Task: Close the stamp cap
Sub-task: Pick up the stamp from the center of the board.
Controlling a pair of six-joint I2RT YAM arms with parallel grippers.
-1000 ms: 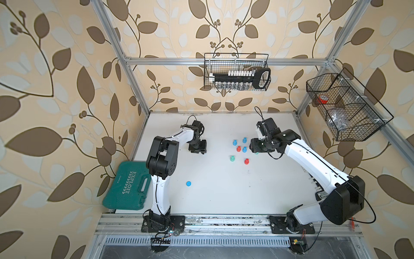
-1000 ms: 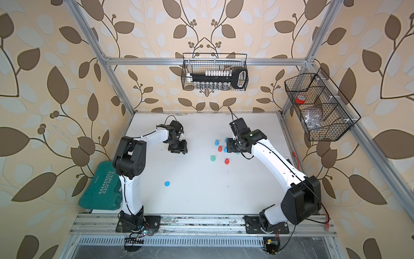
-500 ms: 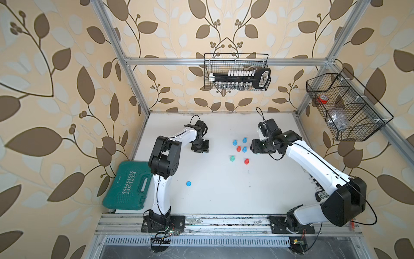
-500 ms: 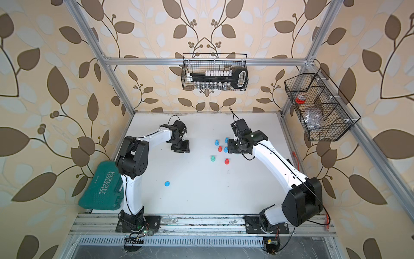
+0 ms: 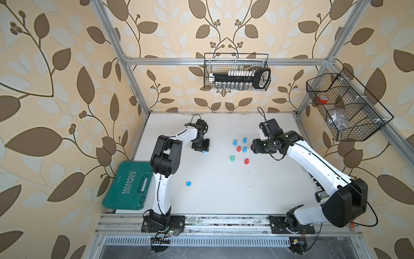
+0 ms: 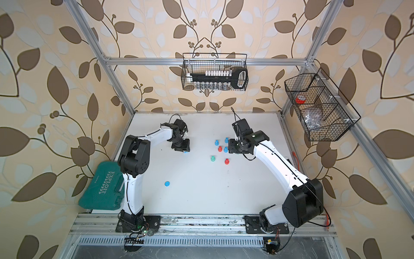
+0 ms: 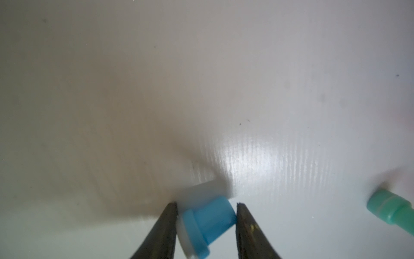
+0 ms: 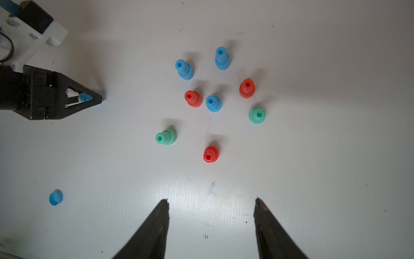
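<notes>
Blue plastic with a flanged collar and a white end, the seemingly uncapped stamp lies on its side in the back-left part of the glossy white counter, between the left arm's black fingers. In the left wrist view those fingers stand narrowly apart, with a tip against each side of the stamp. Whether they already pinch it firmly I cannot tell. Its long axis runs slantwise from one finger toward the other, white end at one tip and blue end at the other. A squeeze would therefore likely land on its ends and crowd the face the cap has to meet.

The small round blue plastic cap sits alone on the counter, well apart from the stamp, toward the front edge and a little nearer the left edge. The left arm is plainly nearer to it than the right.

The right arm's black fingers hang wide open and empty over the counter's right half. They are just beside a cluster of upright blue, red and green plastic stamps, which stands between the two arms.
</notes>
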